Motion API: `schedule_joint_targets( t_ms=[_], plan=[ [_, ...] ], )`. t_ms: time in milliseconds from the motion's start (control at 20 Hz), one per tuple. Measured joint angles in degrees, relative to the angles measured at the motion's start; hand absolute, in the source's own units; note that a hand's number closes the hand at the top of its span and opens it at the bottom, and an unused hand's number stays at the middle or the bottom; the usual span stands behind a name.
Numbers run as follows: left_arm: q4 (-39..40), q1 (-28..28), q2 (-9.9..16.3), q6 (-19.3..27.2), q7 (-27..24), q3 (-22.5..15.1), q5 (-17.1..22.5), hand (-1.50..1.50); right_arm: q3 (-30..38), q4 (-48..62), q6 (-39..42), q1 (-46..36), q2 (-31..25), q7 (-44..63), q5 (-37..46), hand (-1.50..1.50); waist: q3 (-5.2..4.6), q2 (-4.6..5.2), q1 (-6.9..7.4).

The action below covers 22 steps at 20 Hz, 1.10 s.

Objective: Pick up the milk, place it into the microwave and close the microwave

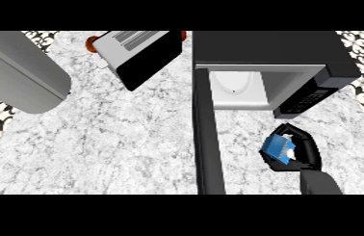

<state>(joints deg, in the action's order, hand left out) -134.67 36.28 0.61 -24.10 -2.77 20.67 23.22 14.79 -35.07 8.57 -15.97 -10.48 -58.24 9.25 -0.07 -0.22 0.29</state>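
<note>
Nearby, microwave door stands open beside right hand holding milk.

Blacks, greys and one spot of blue on a white marbled counter

The counter was white with fine grey veining; the wall edge behind it carried a black-and-white ornamental pattern. The microwave was black, its cavity pale grey-white, its open door black. The milk was blue with a white patch, wrapped by the black right hand on a dark grey forearm. The toaster was light grey with a black side and orange-red knobs. A plain grey cylinder lay at the left.
</note>
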Motion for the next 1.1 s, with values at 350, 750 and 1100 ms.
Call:
schedule_joint_targets(
  t_ms=[350,750,1100],
  plan=[
    [0.40,1.12,0.47,-1.54,-0.30,3.71,1.54,-1.50,-4.79,-17.65,0.20,5.54,3.92,6.62,-0.94,1.50,-0.01,-0.16,-0.33],
    [0.91,2.63,0.20,-3.94,-0.94,5.37,3.55,-1.50,-7.25,-30.20,-5.28,2.82,7.09,20.50,-0.31,1.50,0.04,0.00,0.12],
    [1.59,1.50,-0.06,-4.45,-1.27,5.59,4.56,-1.50,-8.79,-26.89,-13.52,-6.44,7.47,27.52,6.07,1.50,0.06,0.21,0.61]
  ],
)
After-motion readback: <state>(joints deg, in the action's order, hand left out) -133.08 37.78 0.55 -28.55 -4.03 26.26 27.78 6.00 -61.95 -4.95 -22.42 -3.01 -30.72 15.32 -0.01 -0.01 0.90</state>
